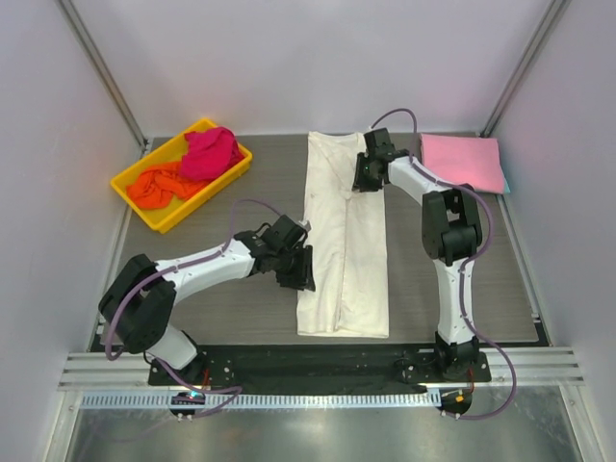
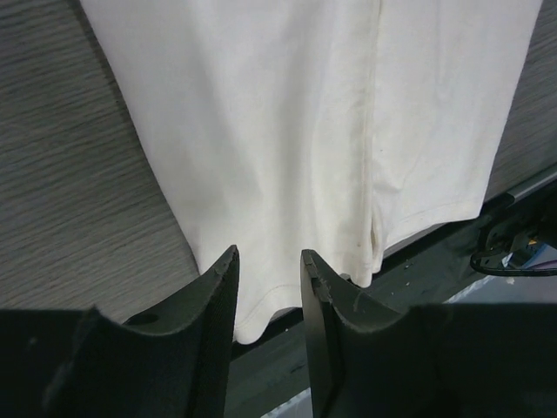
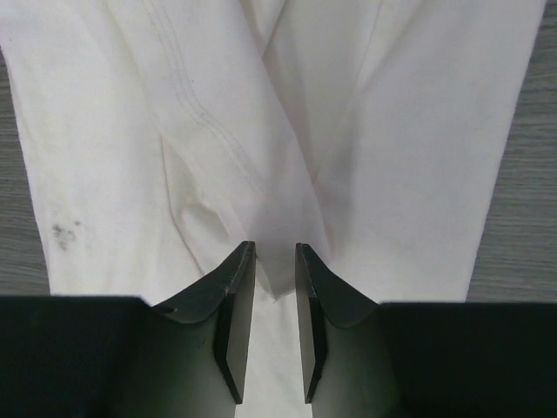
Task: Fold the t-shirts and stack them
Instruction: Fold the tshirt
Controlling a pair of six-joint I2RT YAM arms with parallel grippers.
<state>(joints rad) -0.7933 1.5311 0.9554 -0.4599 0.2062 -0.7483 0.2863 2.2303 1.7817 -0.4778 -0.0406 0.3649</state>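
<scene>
top external: a long cream-white cloth t-shirt (image 1: 345, 250) lies folded lengthwise mid-worktop (image 1: 500, 289). the left pincer (image 1: 298, 274) is at its near left edge and the right pincer (image 1: 364, 178) at its far end.
left wrist: jaws moderately apart, nothing between them, just short of the hem. they should catch both layers before closing.
right wrist: narrow jaws over a crease; i cannot tell whether they grip it.

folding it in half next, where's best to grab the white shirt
The white shirt lies flat as a long narrow strip, so probably pinch its near hem's corners, coming in from each side, and that end can lift over to the collar.
</scene>
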